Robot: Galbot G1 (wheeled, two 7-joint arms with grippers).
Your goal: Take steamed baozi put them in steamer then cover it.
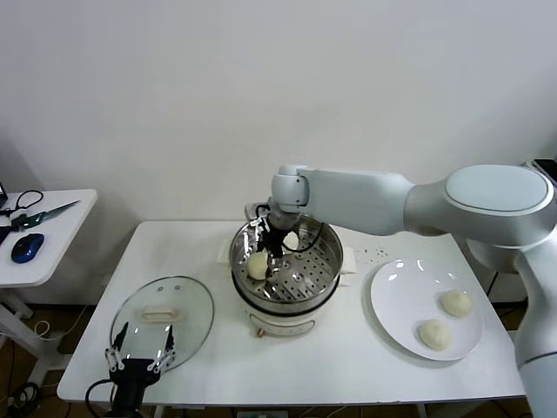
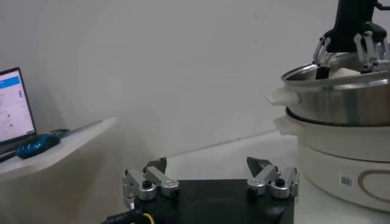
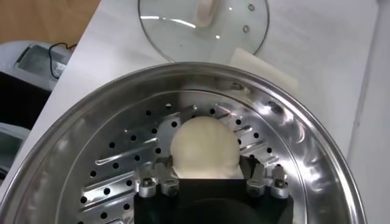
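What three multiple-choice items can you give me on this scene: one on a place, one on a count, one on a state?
1. The right gripper is
A. over the plate
B. inside the steamer
C. on the lid

2. Buns on the plate:
A. none
B. two
C. four

3. The left gripper is
A. open and holding nothing
B. shut on the lid
C. shut on a bun

Answers:
1 B: the right gripper hangs inside the steamer, its fingers open at a bun on the tray.
2 B: two buns lie on the plate.
3 A: the left gripper waits at the near edge of the lid, fingers apart, nothing between them.
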